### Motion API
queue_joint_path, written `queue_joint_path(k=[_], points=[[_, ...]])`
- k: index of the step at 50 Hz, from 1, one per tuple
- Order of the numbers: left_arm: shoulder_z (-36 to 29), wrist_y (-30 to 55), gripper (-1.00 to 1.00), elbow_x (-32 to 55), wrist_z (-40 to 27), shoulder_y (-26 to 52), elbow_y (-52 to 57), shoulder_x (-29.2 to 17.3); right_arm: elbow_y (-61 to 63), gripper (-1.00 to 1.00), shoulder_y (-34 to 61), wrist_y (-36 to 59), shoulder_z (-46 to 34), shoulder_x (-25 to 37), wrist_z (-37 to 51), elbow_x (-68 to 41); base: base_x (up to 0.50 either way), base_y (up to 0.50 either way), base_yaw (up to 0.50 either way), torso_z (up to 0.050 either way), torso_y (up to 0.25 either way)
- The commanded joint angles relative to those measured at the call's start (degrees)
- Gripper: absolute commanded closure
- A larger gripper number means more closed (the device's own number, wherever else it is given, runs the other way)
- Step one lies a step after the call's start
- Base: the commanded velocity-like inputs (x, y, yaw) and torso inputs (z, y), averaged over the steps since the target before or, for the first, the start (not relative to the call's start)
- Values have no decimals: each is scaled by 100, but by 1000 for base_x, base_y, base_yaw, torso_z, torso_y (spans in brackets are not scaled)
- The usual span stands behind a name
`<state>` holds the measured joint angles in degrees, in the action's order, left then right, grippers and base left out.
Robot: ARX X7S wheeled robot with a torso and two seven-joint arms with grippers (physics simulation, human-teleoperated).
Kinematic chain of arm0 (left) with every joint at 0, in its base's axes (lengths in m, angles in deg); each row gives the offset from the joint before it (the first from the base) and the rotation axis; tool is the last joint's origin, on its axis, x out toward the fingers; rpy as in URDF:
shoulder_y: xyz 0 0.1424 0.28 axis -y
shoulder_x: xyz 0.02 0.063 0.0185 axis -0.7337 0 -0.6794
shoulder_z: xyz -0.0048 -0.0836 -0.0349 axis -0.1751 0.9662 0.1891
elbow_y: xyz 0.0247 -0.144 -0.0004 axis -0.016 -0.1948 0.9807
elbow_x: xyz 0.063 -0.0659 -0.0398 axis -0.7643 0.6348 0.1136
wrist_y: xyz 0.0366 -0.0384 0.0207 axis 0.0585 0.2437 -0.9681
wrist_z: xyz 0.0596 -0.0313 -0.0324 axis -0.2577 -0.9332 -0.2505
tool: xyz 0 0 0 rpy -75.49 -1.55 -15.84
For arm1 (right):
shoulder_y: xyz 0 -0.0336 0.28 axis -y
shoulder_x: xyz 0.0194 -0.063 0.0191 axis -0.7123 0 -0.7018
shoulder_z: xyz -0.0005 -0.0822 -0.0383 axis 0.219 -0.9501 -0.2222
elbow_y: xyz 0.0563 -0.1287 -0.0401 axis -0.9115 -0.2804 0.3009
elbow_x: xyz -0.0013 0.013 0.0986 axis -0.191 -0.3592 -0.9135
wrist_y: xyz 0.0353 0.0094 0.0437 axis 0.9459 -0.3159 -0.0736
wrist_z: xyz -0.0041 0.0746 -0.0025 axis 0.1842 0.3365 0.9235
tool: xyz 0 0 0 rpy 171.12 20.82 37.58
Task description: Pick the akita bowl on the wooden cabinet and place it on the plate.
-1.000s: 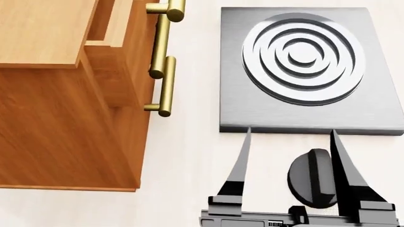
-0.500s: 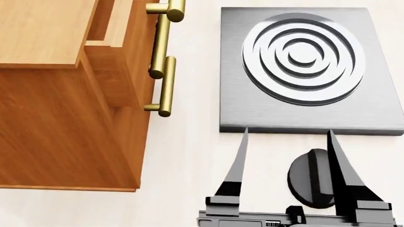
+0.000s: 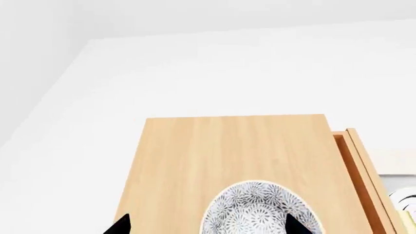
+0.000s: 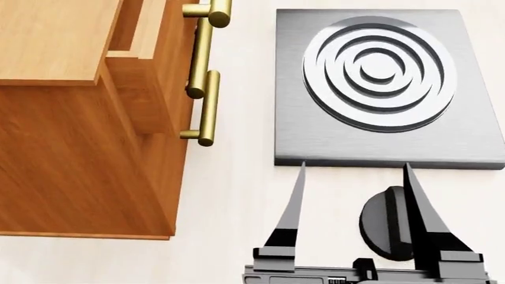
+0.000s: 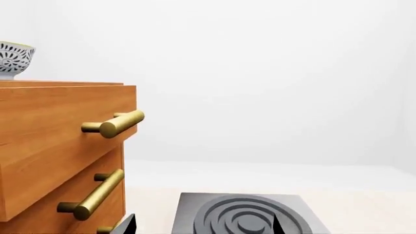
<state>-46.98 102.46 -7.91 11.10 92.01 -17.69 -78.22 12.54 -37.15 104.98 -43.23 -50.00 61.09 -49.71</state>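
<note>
A simulated kitchen-style scene, rendered and bare: a grey square stove with raised concentric rings lies on a pale cream surface, a black knob just in front of it. Beside it stands the wooden cabinet with brass bar handles, a patterned akita bowl on top. Plain white walls all around, no other furnishing

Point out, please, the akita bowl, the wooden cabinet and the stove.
akita bowl (image 3: 260, 210), left wrist view, patterned inside.
wooden cabinet (image 4: 71, 171), head view, side panel.
stove (image 4: 316, 139), head view, flat grey plate.
</note>
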Motion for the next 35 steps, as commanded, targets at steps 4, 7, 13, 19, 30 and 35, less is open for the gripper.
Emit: queue_joint_path(k=[4,7,13,19,30,35], points=[[156,832,-100,-378,334,19,437,-3,-35,-100,5,-32,-7,11,14,-26,0,0,0,0,0],[176,872,-100,-359,341,19,472,-5,-22,-100,7,-24,-14,17,22,-19,0,0,0,0,0],[605,816,-100,360,-507,19,438,-139,10,-100,-11,-20,-23,30,40,-17,0,0,0,0,0],[460,1100,-100,831,-1201,19,368,-232,-50,-100,-2,-50,-31,25,38,-27,0,0,0,0,0],[771,1261,-100,1913,-2506,19,159,-391,-178,-100,9,-105,-31,21,27,-67,0,0,0,0,0],[498,1261,-100,2300,-2657,19,210,-401,-211,-100,10,-128,-30,22,20,-92,0,0,0,0,0]])
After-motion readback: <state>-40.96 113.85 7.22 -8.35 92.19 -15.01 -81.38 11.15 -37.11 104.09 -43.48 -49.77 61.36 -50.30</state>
